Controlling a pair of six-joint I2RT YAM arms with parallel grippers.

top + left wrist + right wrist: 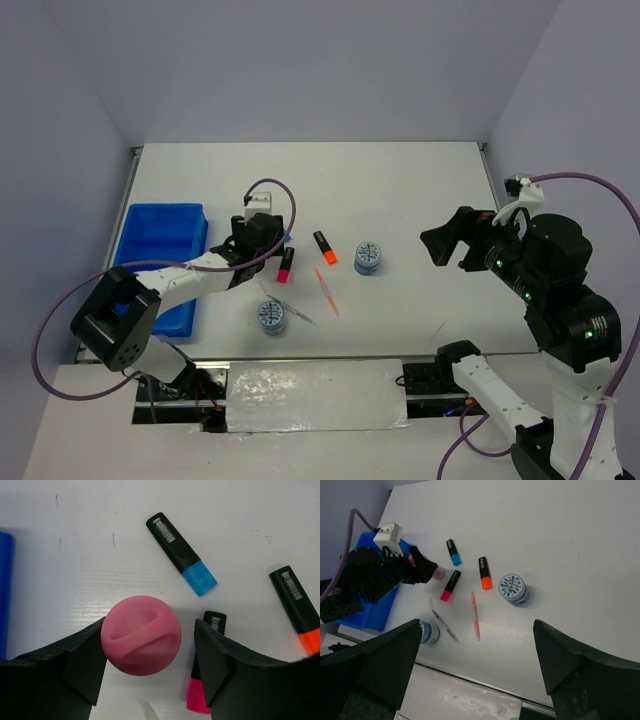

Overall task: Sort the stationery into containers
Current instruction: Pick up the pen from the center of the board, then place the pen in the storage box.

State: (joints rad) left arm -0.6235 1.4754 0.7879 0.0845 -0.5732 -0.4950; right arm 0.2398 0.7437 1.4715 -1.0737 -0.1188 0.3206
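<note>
Left gripper (272,240) low, jaws parted, arm stretched forward; right gripper (437,247) raised, jaws wide

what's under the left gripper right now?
The pink cylinder sits on the white table between the open fingers of the left gripper, not yet gripped. One finger covers the pink highlighter mid-body; only its ends show.

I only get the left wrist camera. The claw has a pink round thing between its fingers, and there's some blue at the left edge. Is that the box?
Observer: Yes, that's the blue tray, lying at the table's left edge, beside the left claw.
Operator: Where's the other arm?
Observer: The right claw hangs open above the table's right side, holding nothing.
Operator: What else needs sorting?
Observer: Two blue-white rolls and two thin pens lie out of your view.
</note>
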